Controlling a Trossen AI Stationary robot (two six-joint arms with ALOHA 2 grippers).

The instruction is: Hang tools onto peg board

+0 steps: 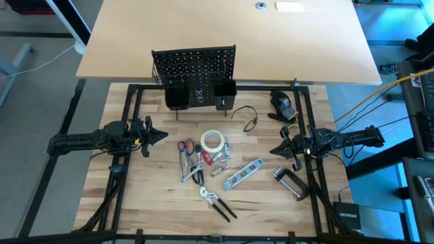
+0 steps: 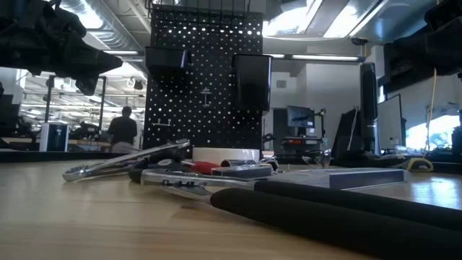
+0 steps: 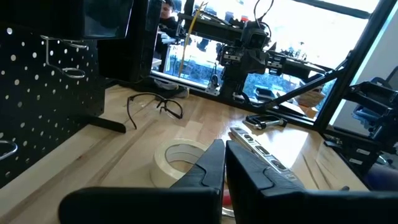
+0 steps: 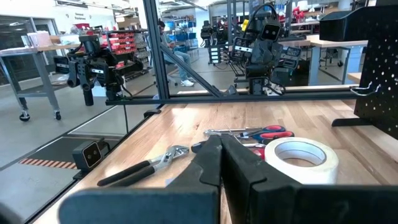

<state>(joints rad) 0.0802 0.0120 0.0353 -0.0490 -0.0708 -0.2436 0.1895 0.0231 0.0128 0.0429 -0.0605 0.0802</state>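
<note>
Left gripper (image 1: 163, 133) is sitting pinched shut and holding nothing, hovering just off the tape roll (image 1: 212, 141) on that arm's side, tip aiming at it. Right gripper (image 1: 274, 150) is likewise closed and empty, hanging on the roll's opposite side, a bit farther off.

Tools are lying in a cluster around the tape roll: red-handled scissors (image 1: 186, 150) between roll and left gripper, spirit level (image 1: 244, 174) toward the right gripper with its long axis running diagonally, black-handled pliers (image 1: 218, 203) on the near side of the roll, C-clamp (image 1: 290, 183) just past the right gripper toward the front edge.

Peg board (image 1: 194, 64) is standing upright beyond the roll, nothing from the cluster hung yet.

Judging: left arm is nearer the scissors and roll; right arm is nearer the level and clamp.
</note>
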